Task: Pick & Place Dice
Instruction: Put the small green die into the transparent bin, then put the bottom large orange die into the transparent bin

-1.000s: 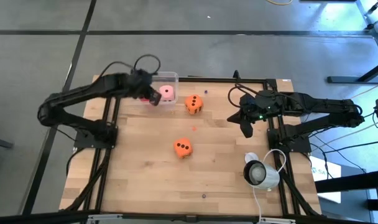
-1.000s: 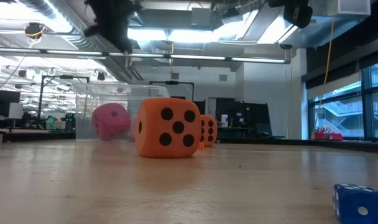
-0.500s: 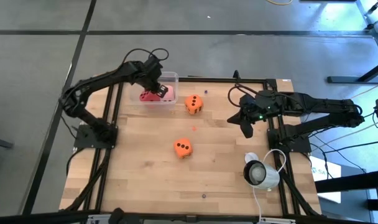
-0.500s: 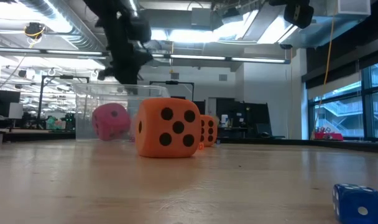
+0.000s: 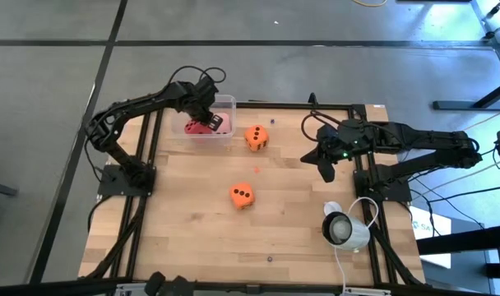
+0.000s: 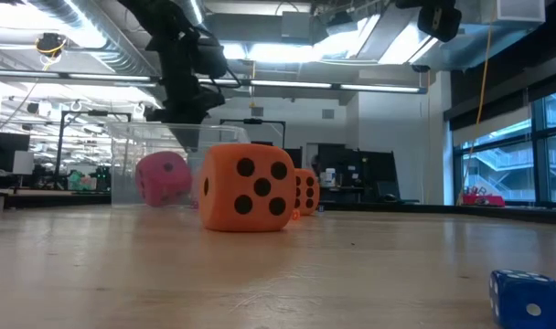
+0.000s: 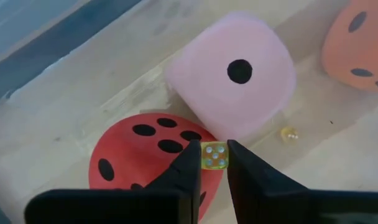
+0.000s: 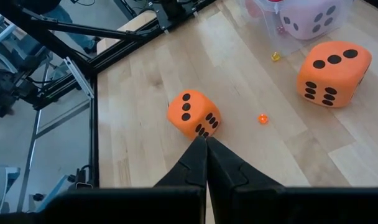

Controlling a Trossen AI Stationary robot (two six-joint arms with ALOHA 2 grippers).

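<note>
The left gripper [image 7: 213, 163] pinches a tiny yellow die [image 7: 214, 155] over the clear bin [image 5: 227, 102] (red die [image 7: 145, 152] and pink die [image 7: 235, 74] inside). The right gripper [image 5: 326, 174], fingers together, waits well beyond the bin.

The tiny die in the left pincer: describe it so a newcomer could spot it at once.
Find the clear bin at the table's far left corner. The left pincer hangs inside, above the red die and pink die. Between its fingertips sits the tiny yellow translucent die, far smaller than either.

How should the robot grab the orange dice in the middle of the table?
Come straight down on the orange die and pinch two opposite flat sides. It sits flat on the table, alone, with space all around, so any pair of side faces should work.
</note>
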